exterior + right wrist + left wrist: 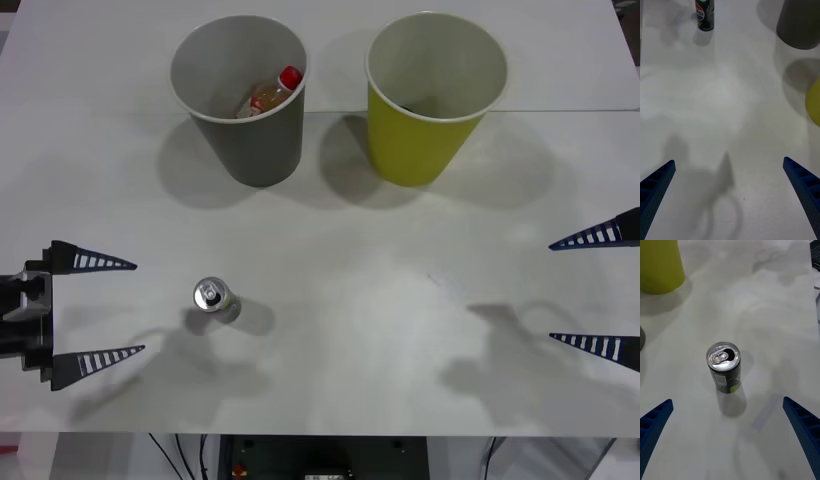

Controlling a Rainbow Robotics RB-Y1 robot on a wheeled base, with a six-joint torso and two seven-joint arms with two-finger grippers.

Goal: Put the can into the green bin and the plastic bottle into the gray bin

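1. Can: stands upright on the white surface, silver top with its pull tab facing up; the landmark for all positions below. Seen from the right wrist, its dark body bears a red-white logo; seen from the left wrist, its opened top is plain.
2. Left tool: hovers just beside the can on the robot's left, its two blue ribbed fingers spread wide and pointing toward the can, grasping nothing. From the left wrist, the can stands ahead of the gap between the two fingertips, untouched.
3. Gray bin: upright, well beyond the can toward the far side of the surface. The plastic bottle lies tilted inside it, red cap uppermost against the inner wall.
4. Green bin: upright, beyond the can and to its right, just beside the gray bin without touching it; the inside shows white.
5. Right tool: far to the right of the can at the edge of the surface, fingers wide apart and empty, pointing back toward the can.
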